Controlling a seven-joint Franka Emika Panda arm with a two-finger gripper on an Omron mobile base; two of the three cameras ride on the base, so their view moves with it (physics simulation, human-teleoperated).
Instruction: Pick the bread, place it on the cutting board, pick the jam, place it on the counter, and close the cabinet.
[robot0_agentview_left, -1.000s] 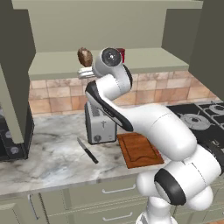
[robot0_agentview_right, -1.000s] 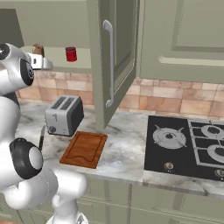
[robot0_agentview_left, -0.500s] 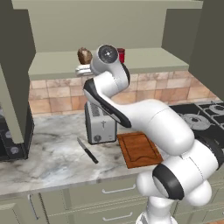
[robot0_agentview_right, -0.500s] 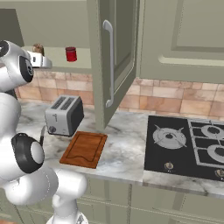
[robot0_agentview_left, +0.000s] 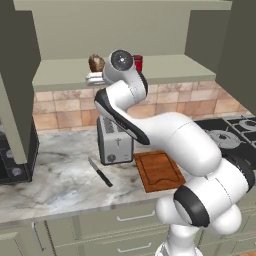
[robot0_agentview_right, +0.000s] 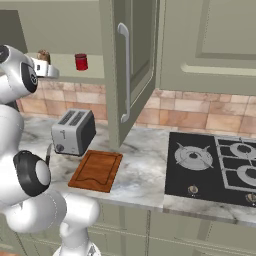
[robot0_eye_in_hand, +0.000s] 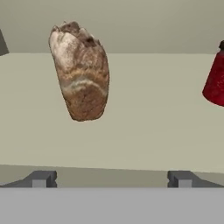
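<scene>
Bread (robot0_eye_in_hand: 81, 72) and jam (robot0_eye_in_hand: 216, 78) sit on the cabinet (robot0_agentview_right: 131, 70) shelf; your pincer (robot0_eye_in_hand: 111, 178) gapes empty; nothing's done.

The arm (robot0_agentview_left: 165, 130) is built of fat, rounded, glossy white shells, smooth and without visible screws, cables or markings. Between the shells sit dark, near-black joints: a round dark disc with a pale grey centre caps the topmost joint (robot0_agentview_left: 120, 60), a black band curves along the upper segment below it, and a broad black ring with a grey rim wraps the big lower joint (robot0_agentview_left: 191, 210). In the right base view another dark disc with a grey rim (robot0_agentview_right: 31, 173) shows on the side of the white body. The tool (robot0_eye_in_hand: 112, 178) ends in two small, blocky, dark grey fingertips (robot0_eye_in_hand: 41, 178), flat-topped and set well apart.
</scene>
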